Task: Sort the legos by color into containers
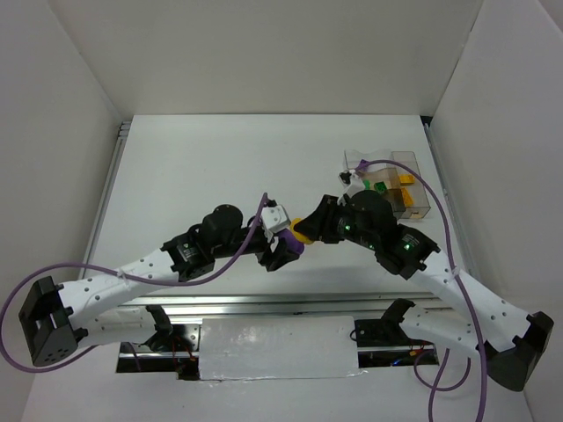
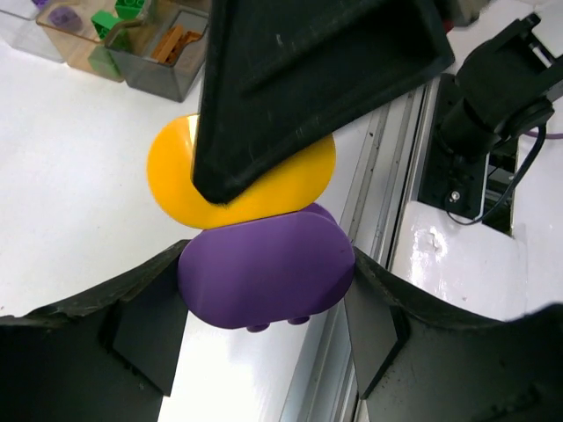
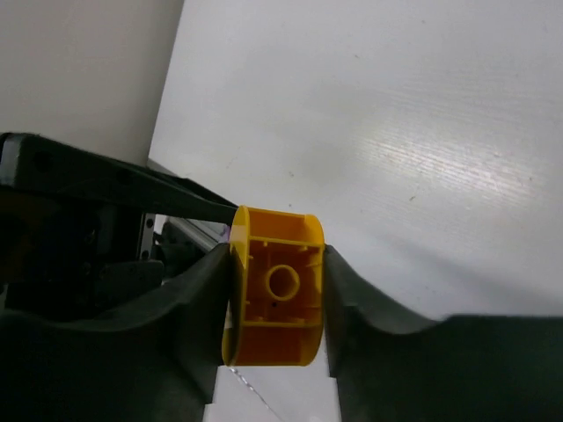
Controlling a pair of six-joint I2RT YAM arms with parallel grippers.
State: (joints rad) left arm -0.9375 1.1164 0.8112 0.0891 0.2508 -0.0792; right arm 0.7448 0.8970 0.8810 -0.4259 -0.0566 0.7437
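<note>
1. Purple brick (image 2: 259,286) is pinched between the two dark fingers of the left gripper (image 2: 266,264), with small studs poking out along its lower edge in the left wrist view.
2. Over on the right arm, a yellow brick (image 3: 274,290) is clamped in the right gripper (image 3: 274,268), one finger pressed to each side. Its hollow underside, with a round tube in the middle, faces the wrist camera.
3. From above, both arms reach in to the middle of the white table (image 1: 202,167), close to its near edge. The two bricks meet there, the yellow one just beyond the purple one.
4. Seen from the left wrist, the yellow brick's rim touches the top of the purple brick, and one black finger of the right gripper lies across the yellow. I cannot tell whether the two bricks are snapped together or only touching.
5. A clear box (image 1: 415,211) stands towards the far right of the table, well apart from both grippers, its compartments tinted brownish and grey.
6. Inside it, yellow pieces (image 1: 404,182) fill the right-hand compartment. The left wrist view shows green pieces (image 2: 110,22), an orange-brown piece (image 2: 171,42) in the grey-tinted compartment beside them, and a purple piece (image 2: 62,16) further along.
7. A metal rail (image 1: 264,303) runs along the near edge, below the held bricks.
8. Purple cables (image 1: 444,237) loop off each arm.
</note>
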